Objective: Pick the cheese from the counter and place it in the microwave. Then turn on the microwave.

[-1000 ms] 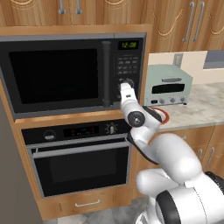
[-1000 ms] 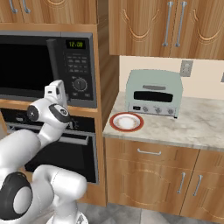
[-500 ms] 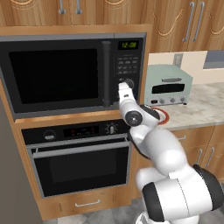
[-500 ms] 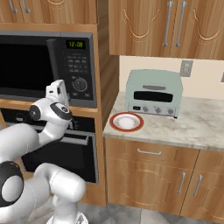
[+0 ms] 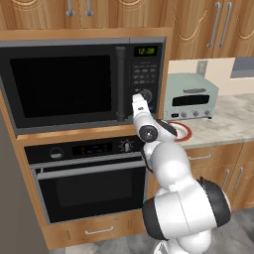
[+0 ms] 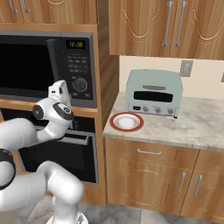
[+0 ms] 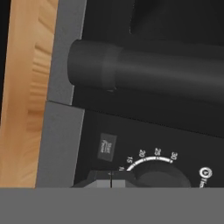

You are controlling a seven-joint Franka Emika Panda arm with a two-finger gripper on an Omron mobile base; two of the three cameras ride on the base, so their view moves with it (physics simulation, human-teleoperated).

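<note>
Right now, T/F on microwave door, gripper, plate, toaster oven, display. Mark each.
1. The microwave door is shut. True.
2. The gripper is at the microwave's control panel, near the knob. True.
3. The plate holds a cheese wedge. False: it looks empty.
4. The toaster oven sits left of the microwave. False: it stands on the counter to the microwave's right.
5. The display is dark. False: green digits are lit.
</note>
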